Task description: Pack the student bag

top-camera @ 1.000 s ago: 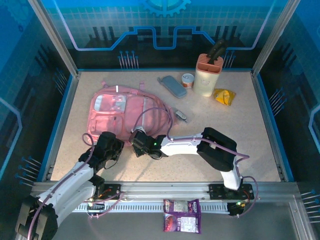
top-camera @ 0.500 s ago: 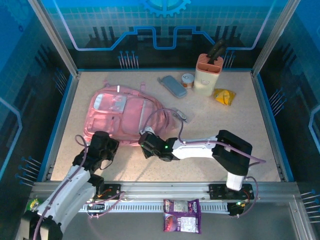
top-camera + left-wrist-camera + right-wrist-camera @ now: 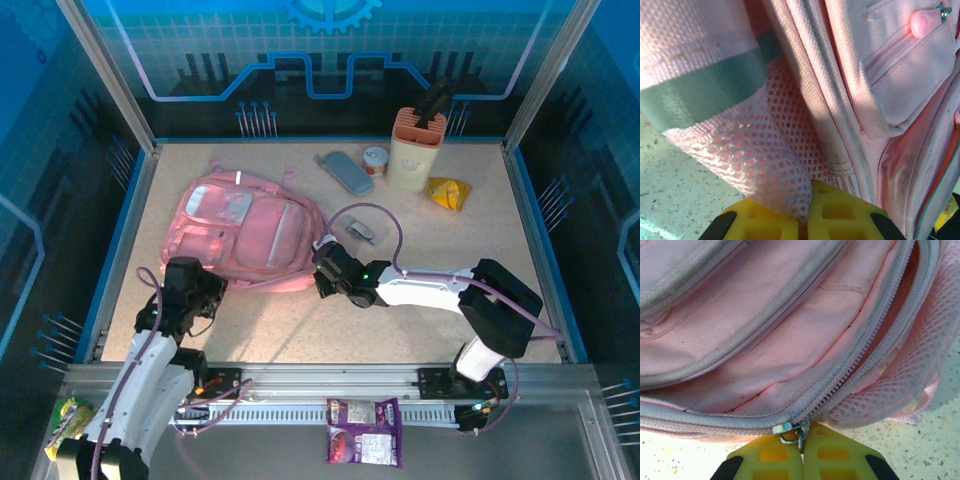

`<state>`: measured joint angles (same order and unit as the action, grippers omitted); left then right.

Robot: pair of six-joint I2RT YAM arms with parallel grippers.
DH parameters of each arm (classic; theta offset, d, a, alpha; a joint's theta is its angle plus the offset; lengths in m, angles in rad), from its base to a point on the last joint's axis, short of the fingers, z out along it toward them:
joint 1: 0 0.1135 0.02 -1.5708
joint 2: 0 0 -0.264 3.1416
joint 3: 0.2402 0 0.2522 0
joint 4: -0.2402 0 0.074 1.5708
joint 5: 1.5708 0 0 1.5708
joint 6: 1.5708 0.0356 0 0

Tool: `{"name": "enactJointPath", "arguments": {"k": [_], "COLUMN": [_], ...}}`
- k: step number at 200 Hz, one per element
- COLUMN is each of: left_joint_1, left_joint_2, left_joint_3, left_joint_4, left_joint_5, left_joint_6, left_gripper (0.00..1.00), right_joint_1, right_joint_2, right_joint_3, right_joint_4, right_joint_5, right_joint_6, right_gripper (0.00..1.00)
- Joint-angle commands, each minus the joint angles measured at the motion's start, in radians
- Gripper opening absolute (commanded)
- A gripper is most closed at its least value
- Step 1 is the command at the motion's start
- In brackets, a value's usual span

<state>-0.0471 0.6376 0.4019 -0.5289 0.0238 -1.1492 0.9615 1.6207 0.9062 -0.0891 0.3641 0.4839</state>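
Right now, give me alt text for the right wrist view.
The right gripper has its yellow fingers pinched shut on the metal zipper pull of the pink student bag. The zipper track climbs to the upper right, with pink mesh beside it and speckled table underneath.

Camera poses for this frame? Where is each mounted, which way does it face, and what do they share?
Top external: above and behind the arm bases, looking down on the table; both arms, left gripper and right gripper at the student bag.
Left wrist: looks along its yellow fingers; left gripper pinches the mesh pocket.
Right wrist: same mounting; right gripper shut on the zipper pull.
Shared: all three see the pink bag.
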Motion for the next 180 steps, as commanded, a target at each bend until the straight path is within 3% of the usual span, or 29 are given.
{"name": "enactJointPath", "arguments": {"k": [1,41,62,86,112,137,162,180], "left_joint_1": [0.044,0.160,0.216,0.233,0.240,0.258,0.259,0.257], "left_joint_2": [0.023,0.143,0.237,0.326,0.437,0.505,0.484,0.440], "left_joint_3": [0.076,0.135,0.155,0.172,0.241,0.279,0.261,0.224], "left_joint_4": [-0.029,0.013,0.101,0.235,0.230,0.231,0.184,0.162], "left_joint_5": [-0.059,-0.019,0.061,0.143,0.127,0.183,0.160,0.171], "left_joint_6": [0.109,0.256,0.279,0.296,0.332,0.398,0.423,0.413], "left_gripper": [0.00,0.00,0.00,0.01,0.06,0.17,0.52,0.60], "right_joint_1": [-0.017,0.094,0.176,0.214,0.224,0.224,0.223,0.222], "right_joint_2": [-0.043,-0.045,0.008,0.096,0.159,0.178,0.177,0.173], "right_joint_3": [-0.043,-0.056,0.009,0.105,0.170,0.193,0.195,0.186], "right_joint_4": [-0.059,-0.039,-0.014,0.020,0.047,0.022,-0.018,-0.024], "right_joint_5": [0.037,-0.067,-0.111,-0.169,-0.190,-0.178,-0.149,-0.143], "right_joint_6": [-0.078,-0.135,-0.126,-0.095,-0.069,-0.062,-0.052,-0.044], "right_gripper": [0.00,0.00,0.00,0.00,0.00,0.00,0.00,0.00]}}
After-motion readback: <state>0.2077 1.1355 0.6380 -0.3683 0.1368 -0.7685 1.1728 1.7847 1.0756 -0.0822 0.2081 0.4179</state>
